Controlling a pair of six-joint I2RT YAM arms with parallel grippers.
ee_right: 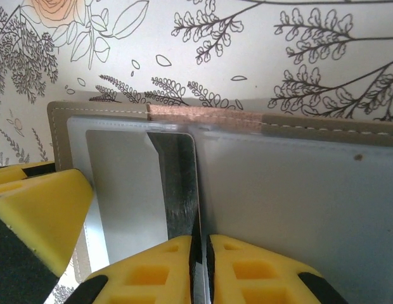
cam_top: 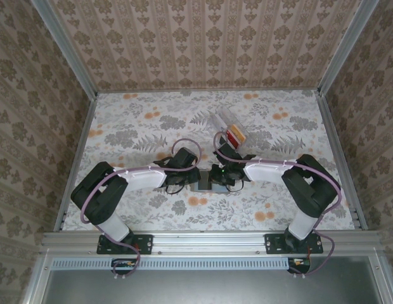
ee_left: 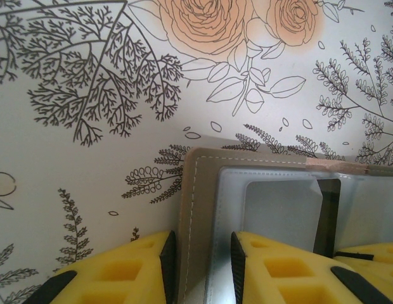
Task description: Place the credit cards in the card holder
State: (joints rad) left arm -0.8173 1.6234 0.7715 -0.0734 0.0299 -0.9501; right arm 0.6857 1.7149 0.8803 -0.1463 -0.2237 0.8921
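Two arms converge on the card holder (ee_right: 298, 190), which lies open and flat on the floral table (ee_left: 89, 158), central and just in front of the arm bases.

Step in hand: loading a card into a clear pocket.
- Right gripper (ee_right: 201, 269): jaws clenched almost together on a dark credit card (ee_right: 179, 190). The card lies flat on the left panel. Its far end is at the mouth of the pocket next to the fold, just below the tan spine strip (ee_right: 203, 118).
- Left gripper (ee_left: 200, 266): jaws drawn in on the stitched left border of the holder, taupe edge between the pads. It appears to be steadying the holder. Firm pinch or light brace: cannot tell.
- How far the card has gone into the pocket: unclear, the clear plastic glares.

Pose: both forearms reach inward and low, wrists angled down, fingertips near each other over the left panel. The left gripper's yellow finger shows at the edge of the right wrist view, so clearance is tight.

Next move, as judged: keep the card flat to match the pocket plane, then slide it in along the slot while the left keeps the holder from skating.

Remaining: red and orange cards (cam_top: 235, 136) stand in the clear box (cam_top: 223, 120), farther back on the table.
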